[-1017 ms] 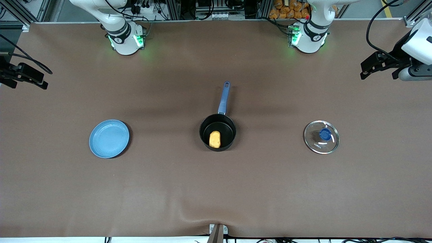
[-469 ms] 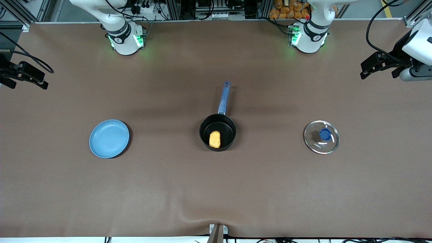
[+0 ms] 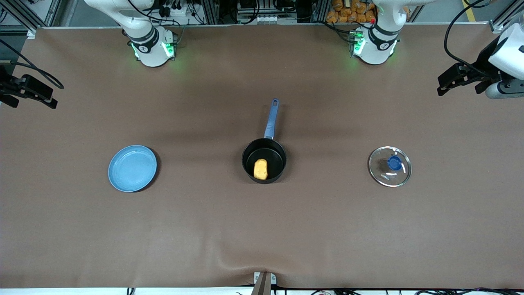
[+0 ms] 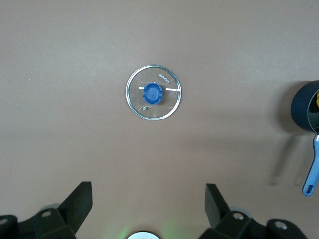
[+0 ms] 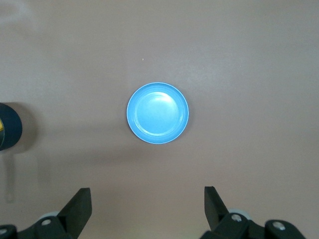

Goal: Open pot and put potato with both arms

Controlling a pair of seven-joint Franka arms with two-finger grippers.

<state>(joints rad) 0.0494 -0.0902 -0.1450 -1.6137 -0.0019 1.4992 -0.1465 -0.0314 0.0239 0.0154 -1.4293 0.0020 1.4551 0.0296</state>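
The black pot (image 3: 264, 159) with its blue handle (image 3: 272, 119) stands uncovered at the table's middle. The yellow-orange potato (image 3: 260, 169) lies inside it. The glass lid (image 3: 389, 166) with its blue knob lies flat on the table toward the left arm's end, and it also shows in the left wrist view (image 4: 153, 92). My left gripper (image 3: 458, 88) is open and empty, high over that end of the table (image 4: 148, 199). My right gripper (image 3: 32, 100) is open and empty, high over the other end (image 5: 147, 201). The pot's edge shows in both wrist views (image 4: 301, 107) (image 5: 9, 132).
A flat blue plate (image 3: 132, 168) lies toward the right arm's end of the table, level with the pot; it also shows in the right wrist view (image 5: 157, 113). A brown mat (image 3: 262, 229) covers the table. The arm bases (image 3: 153, 47) (image 3: 374, 45) stand along the table's back edge.
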